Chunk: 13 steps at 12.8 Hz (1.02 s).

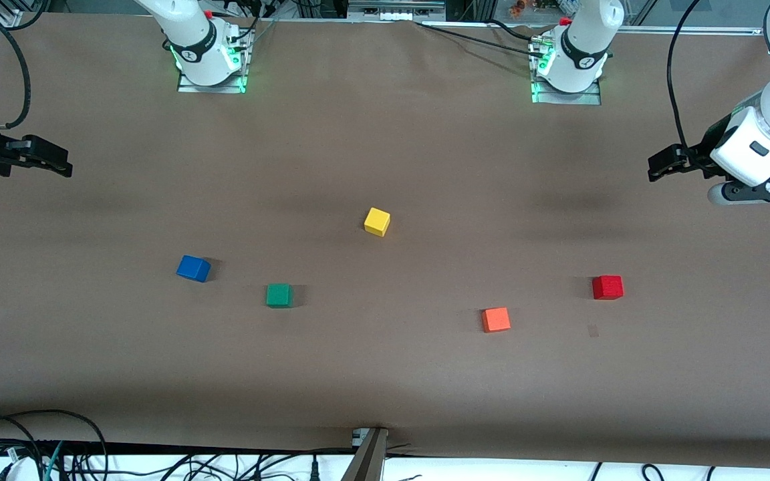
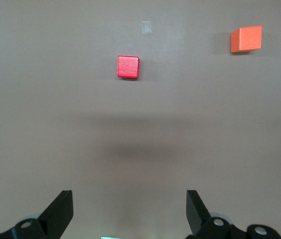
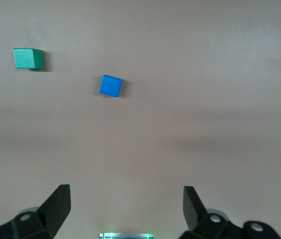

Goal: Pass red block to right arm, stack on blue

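From my remote seat I'm looking at the small matte red cube (image 1: 607, 287), which is sitting flat on the brown table (image 1: 385, 374) toward the left arm's end, touched by nothing. I'm using that red cube as my landmark for everything else. The orange-red cube (image 1: 496, 319) is lying near it, a bit nearer the front camera and toward the right arm's end. There's also a faint pale square mark on the table (image 1: 593, 331) just beside the red cube, nearer the camera.

Going further toward the right arm's end from the red cube, I'm seeing the yellow cube (image 1: 377, 221), farther from the camera, then the green cube (image 1: 279, 294), then the small matte deep-blue cube (image 1: 193, 268), well apart from the red one and bare on top.

The left gripper (image 2: 130, 211) is hanging in the air over bare table toward the left arm's end, jaws spread wide and gripping nothing; the red cube is showing up ahead in its wrist view. The right gripper (image 3: 126, 209) is waiting up over the table's right-arm end, jaws equally wide and empty, with the blue cube in its view.
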Available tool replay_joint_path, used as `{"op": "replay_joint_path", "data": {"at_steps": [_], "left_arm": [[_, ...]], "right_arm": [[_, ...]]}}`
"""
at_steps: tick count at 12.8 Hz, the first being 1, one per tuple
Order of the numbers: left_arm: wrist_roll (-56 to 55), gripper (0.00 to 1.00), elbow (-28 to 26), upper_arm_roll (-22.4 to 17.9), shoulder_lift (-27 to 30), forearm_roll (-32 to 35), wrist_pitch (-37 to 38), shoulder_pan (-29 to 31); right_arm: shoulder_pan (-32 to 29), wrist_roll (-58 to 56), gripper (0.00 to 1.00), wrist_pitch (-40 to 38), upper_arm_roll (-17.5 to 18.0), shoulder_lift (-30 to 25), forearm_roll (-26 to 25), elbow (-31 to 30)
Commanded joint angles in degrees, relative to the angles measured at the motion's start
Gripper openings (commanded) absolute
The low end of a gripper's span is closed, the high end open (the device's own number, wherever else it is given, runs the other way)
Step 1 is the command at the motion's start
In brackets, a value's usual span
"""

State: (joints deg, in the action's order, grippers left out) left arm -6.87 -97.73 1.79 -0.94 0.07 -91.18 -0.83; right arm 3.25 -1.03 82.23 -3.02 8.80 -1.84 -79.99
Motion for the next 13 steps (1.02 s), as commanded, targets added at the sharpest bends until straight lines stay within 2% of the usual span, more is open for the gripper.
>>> {"op": "replay_joint_path", "data": {"at_steps": [1,10,13], "left_arm": [[1.86,1.00,0.08,-0.30,1.11,-0.95,0.56,-0.05],[1.86,1.00,1.05,-0.39,0.76,-0.24,0.82,0.47],[1.07,1.00,5.60,-0.39,-0.90,-0.33,3.36,0.48]], "right_arm": [[-0.26,-0.73,1.00,-0.23,-0.06,0.51,1.05,1.15],[-0.18,-0.73,1.00,0.30,0.03,0.43,1.13,1.15],[-0.18,-0.73,1.00,0.21,-0.06,0.43,1.13,1.15]]}}
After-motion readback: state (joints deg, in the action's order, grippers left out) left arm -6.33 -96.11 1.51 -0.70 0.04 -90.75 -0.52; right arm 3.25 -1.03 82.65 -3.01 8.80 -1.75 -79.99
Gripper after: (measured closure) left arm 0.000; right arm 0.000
